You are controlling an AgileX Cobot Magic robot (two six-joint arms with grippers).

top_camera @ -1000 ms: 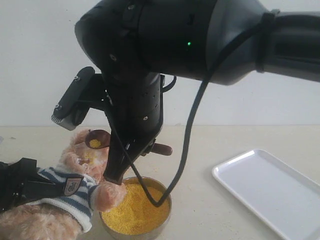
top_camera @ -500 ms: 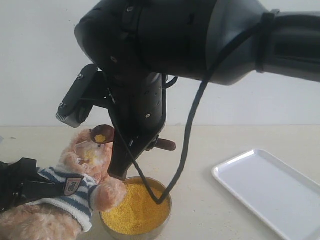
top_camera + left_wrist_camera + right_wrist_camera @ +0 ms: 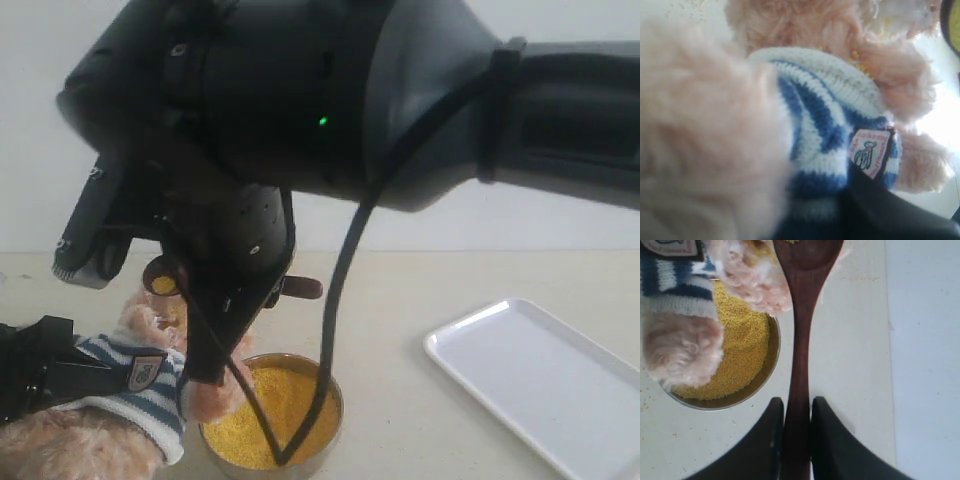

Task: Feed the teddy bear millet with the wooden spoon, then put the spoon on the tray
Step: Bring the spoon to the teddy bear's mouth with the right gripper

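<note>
Exterior view gives us the layout: the metal bowl (image 3: 338,420) sits on the table (image 3: 410,300) at the lower middle, heaped with the millet (image 3: 285,400). At nine o'clock from that bowl we see the teddy bear (image 3: 150,405), with one paw (image 3: 215,395) reaching over the bowl's rim above the grain. At three o'clock, well apart from the bowl, the tray (image 3: 540,380) lies flat on the table. The bulky right arm (image 3: 350,100) fills the upper part of the scene and hides most of the bear's head.

The wooden spoon (image 3: 801,340) is off the table, held in the air roughly level. Its oval end, carrying a little yellow grain, hovers at about eleven o'clock from the metal bowl, right by the bear's face. We cannot tell how close it is to the mouth, as the arm covers it. In the right wrist view we see the right claw (image 3: 796,402) gripping the handle towards its far end, one dark finger on each side, pressed against the wood.

The left claw (image 3: 75,375) comes in at nine o'clock of the bear and is closed on its striped body. In the left wrist view one dark finger presses into the shirt just beside the shield badge (image 3: 870,152), and we see a few yellow grains caught in the fur near the collar.
</note>
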